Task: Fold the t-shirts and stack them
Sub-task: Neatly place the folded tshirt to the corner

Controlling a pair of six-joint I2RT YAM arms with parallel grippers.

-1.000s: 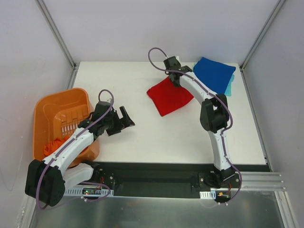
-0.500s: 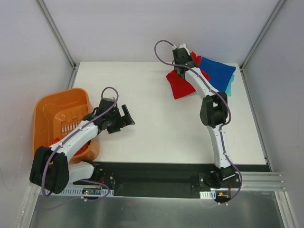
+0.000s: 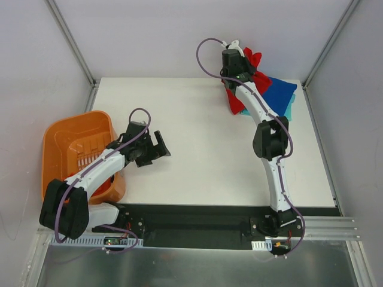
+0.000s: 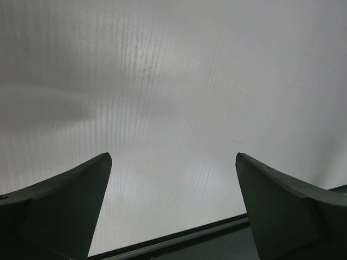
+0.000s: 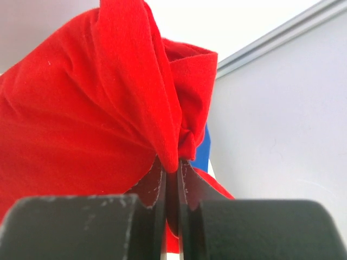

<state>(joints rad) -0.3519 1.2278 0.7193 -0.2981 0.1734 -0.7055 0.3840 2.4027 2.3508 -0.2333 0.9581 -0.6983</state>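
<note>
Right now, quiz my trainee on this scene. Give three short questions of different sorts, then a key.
1. True or false: the left gripper is open and empty.
2. What colour is the shirt peeking out from under the blue t-shirt?
3. The right gripper is: A shut on the red t-shirt; B shut on the blue t-shirt; C open, holding nothing.

Key: 1 true. 2 teal, the teal t-shirt. 3 A.

The top view looks down from high behind the near edge of the table (image 3: 197,173), taking all of it in. The left wrist camera looks out through the left gripper (image 4: 173,157) at a plain white surface (image 4: 173,81). The right wrist camera (nearest of all) sits close against the red shirt (image 5: 81,119), which the top view also shows.
</note>
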